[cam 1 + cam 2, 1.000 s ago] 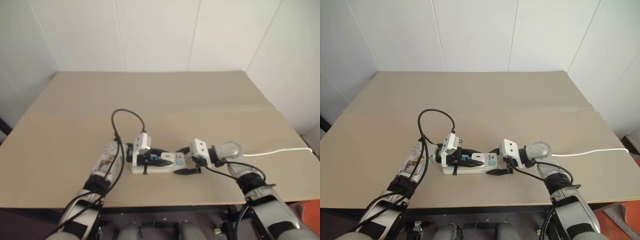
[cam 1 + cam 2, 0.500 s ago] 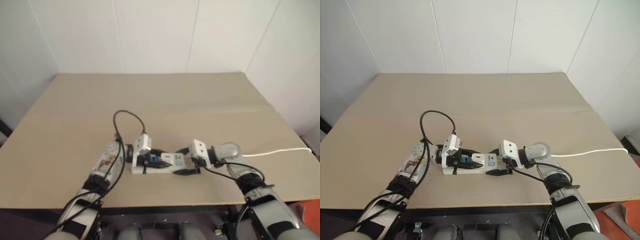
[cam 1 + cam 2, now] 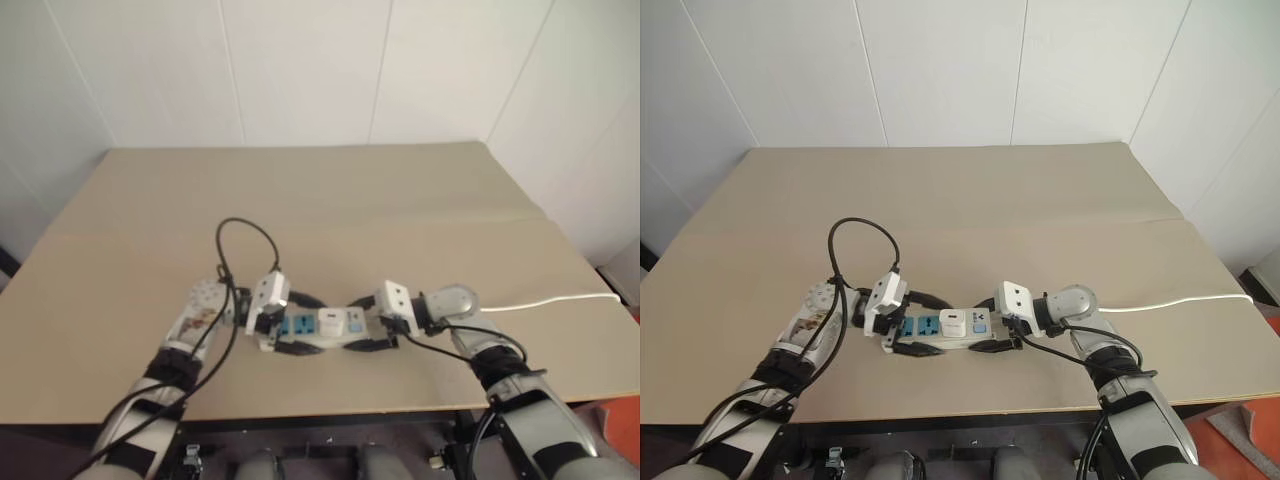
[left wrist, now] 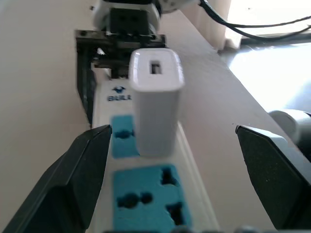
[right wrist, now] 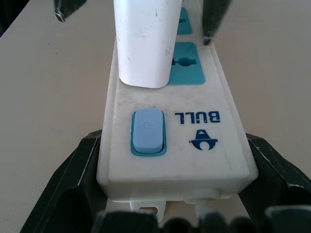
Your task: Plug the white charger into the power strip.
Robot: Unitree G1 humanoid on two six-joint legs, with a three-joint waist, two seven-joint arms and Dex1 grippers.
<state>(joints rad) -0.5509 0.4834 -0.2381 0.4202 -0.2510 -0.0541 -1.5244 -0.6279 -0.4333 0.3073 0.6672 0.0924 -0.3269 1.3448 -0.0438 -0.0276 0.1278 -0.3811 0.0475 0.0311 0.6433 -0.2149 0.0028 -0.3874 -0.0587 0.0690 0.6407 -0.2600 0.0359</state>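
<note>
White charger (image 4: 154,102) stands plugged in the strip (image 3: 940,327) on your table (image 3: 960,200). Your left gripper (image 4: 170,179) is spread wide around the strip. Your right gripper (image 5: 170,184) pinches the strip's switch end.

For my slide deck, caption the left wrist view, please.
White charger stands plugged into the power strip; open left gripper flanks it.

Open tabletop all round the power strip (image 3: 940,328)

White charger (image 3: 953,321) stands upright mid-strip; both grippers flank its ends.
</note>
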